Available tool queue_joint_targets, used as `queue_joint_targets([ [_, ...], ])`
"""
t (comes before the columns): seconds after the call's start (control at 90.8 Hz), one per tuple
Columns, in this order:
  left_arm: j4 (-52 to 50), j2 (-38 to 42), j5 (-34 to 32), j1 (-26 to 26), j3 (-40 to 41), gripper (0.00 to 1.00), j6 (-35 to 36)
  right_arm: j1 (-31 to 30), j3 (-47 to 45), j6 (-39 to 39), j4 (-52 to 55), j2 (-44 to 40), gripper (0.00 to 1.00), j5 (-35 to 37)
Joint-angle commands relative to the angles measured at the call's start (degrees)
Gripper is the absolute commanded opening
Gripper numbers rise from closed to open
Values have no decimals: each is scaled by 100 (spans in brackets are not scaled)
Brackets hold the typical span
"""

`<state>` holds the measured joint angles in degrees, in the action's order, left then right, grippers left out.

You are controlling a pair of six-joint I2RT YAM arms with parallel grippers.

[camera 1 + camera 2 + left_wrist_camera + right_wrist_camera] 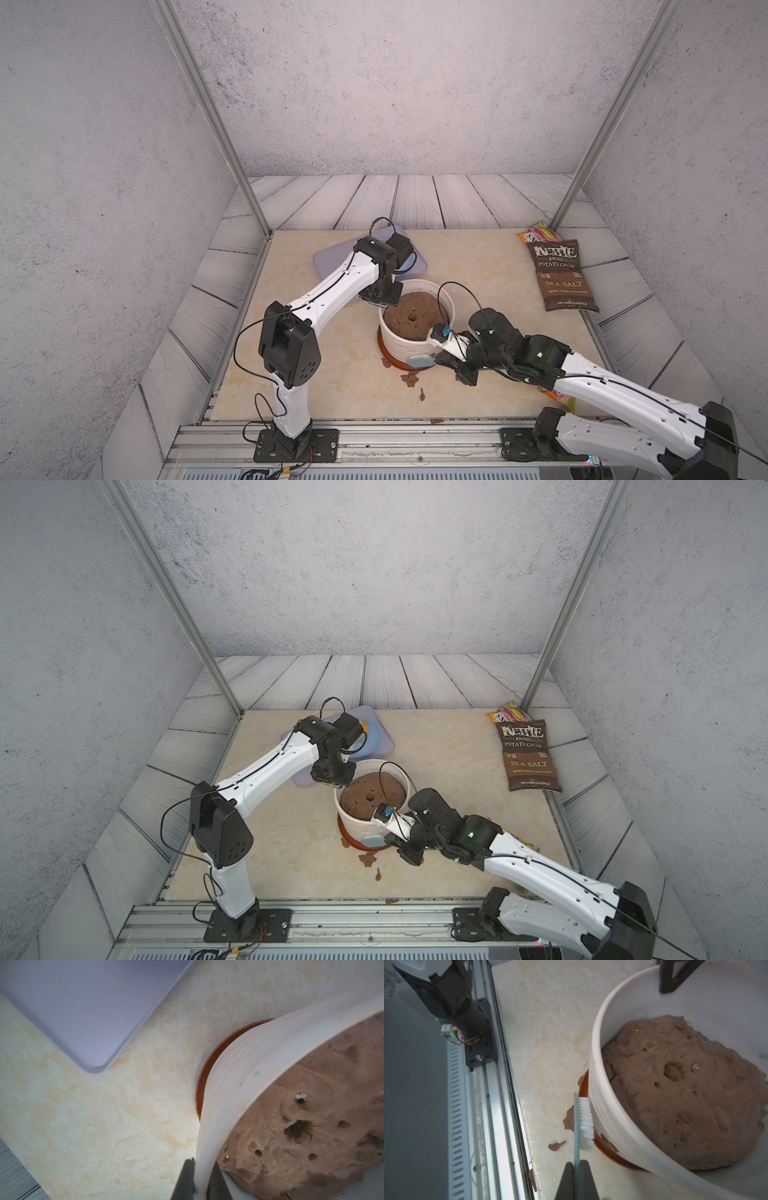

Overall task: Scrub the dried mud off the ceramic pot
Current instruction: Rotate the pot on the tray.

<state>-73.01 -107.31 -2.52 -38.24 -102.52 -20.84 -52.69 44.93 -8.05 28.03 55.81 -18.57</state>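
right gripper (576, 1162): clamped tight on the thin blue-green handle of the brush (584, 1122), bristles turned toward the pot
brush: white bristles pressed sideways against the ribbed lower wall, just above the saucer (608, 1154)
left gripper (202, 1163): pinched on the pot's rim on the far side, one finger inside and one outside, so it looks like it's bracing the pot
ceramic pot (596, 1059): upright on the rust-brown saucer mid-table, packed with a soil mound (685, 1093)
dried mud (609, 1144): a couple of brown patches on the lower wall beside the handle end of the bristles, right by the saucer. loose flakes (409, 378) lie on the table (550, 1032) beside it
step, my guess: mid-scrub, low patches not off yet
how i'd do it: slide the bristles along the ribs toward those patches, short strokes, firm sideways pressure
watch out: push too hard and the pot could skid on the saucer, so that rim pinch matters. go too low and the bristles will probably just catch the saucer edge
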Motion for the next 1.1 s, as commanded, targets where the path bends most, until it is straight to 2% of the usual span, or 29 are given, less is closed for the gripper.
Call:
queue_joint_targets([
  [0.0, -376, -229, -335, 65, 120, 0, 715, -67, 41, 321, -277, -208, 0, -536],
  [0.231, -228, -203, -443, 150, 40, 0, 1671, -72, 414, 203, -183, -64, 0, -876],
  [0.55, -166, -420, -454, 229, -298, 0, 2542, -66, 573, -131, -113, 309, 0, -540],
  [0.705, -178, -482, -368, 255, -385, 0, 2781, -66, 598, -209, -196, 483, 0, -284],
  [0.892, -160, -475, -170, 256, -320, 0, 2819, -71, 478, -247, -422, 649, 0, 386],
  [1.09, -143, -433, -130, 256, -191, 0, 2832, -67, 168, -327, -522, 703, 0, 698],
])
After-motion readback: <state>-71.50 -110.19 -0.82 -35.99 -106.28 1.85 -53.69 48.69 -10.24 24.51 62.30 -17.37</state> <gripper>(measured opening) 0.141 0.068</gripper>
